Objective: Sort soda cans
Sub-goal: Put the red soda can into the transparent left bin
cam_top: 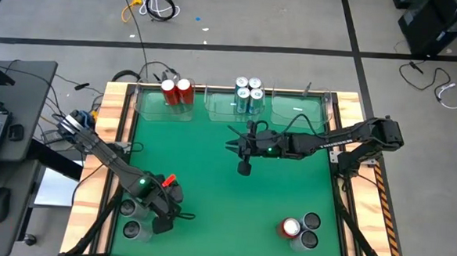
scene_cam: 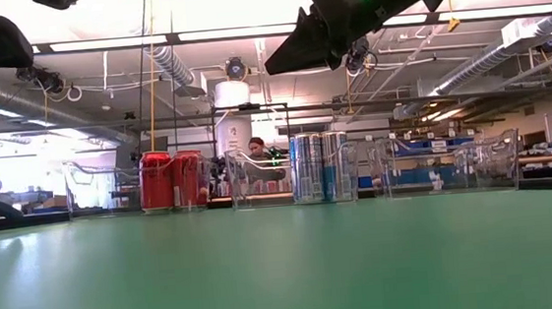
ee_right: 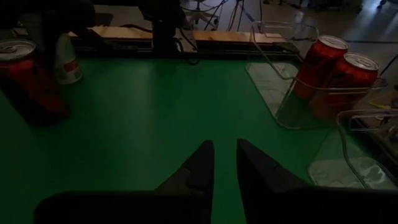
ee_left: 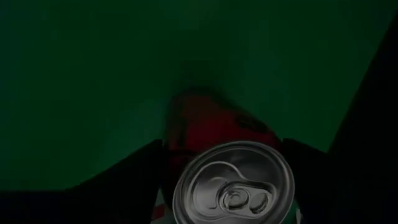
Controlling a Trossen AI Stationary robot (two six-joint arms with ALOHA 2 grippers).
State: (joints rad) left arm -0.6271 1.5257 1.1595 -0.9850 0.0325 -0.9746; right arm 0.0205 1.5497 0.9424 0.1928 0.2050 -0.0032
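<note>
A red soda can [ee_left: 233, 186] with a silvery top stands upright on the green mat near the front left corner, also seen from across the table [ee_right: 25, 81]. My left gripper [cam_top: 164, 197] is over it, pointing down, with a dark finger on each side of the can. Two more cans [cam_top: 132, 219] stand beside it toward the left edge. My right gripper [ee_right: 225, 155] hovers above the middle of the table [cam_top: 231, 145], its fingers nearly together with nothing between them. My left gripper comes at the red can from above, one finger [ee_left: 134, 180] beside each side of its upper wall [ee_left: 168, 208]. The fingers stand close against the can, but I cannot tell whether they touch it. The can stands upright on the mat.
Three clear bins line the far edge: the left one [cam_top: 163, 105] holds two red cans, the middle one [cam_top: 222, 106] several blue-and-white cans, and the right one [cam_top: 300, 110] shows none. A red can [cam_top: 291, 228] and two dark cans [cam_top: 309, 230] stand near the front right.
</note>
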